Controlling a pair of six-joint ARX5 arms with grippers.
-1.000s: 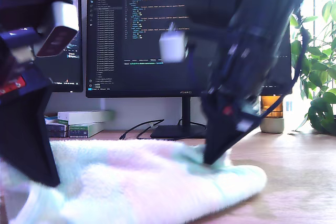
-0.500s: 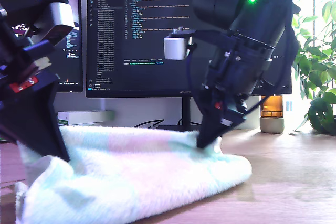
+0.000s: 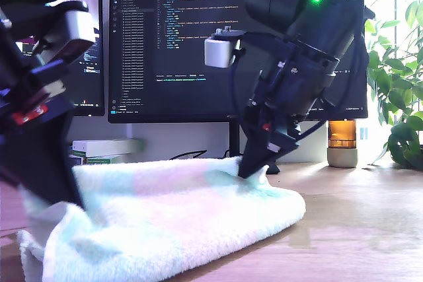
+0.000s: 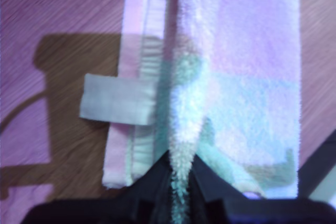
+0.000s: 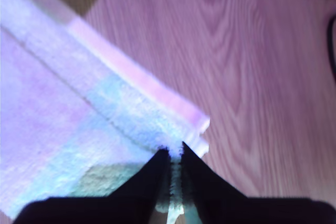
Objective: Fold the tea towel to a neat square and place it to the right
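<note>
Terry tea towel (image 3: 165,219) edge pinched in my first hand (image 4: 180,174), corner in my second hand (image 5: 174,157).

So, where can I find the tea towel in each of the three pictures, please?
Exterior view: the tea towel lies across the wooden table, below the monitor, its far edge lifted by two arms.
First wrist view: the towel runs lengthwise from my first gripper, which pinches a fold.
Second wrist view: a towel corner sits in my second gripper.
Shared landmark: the wood-grain tabletop.

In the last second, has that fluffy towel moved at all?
Yes. The tea towel has been lifted and pulled toward the exterior view's left; its end has drawn back from the amber jar.
</note>
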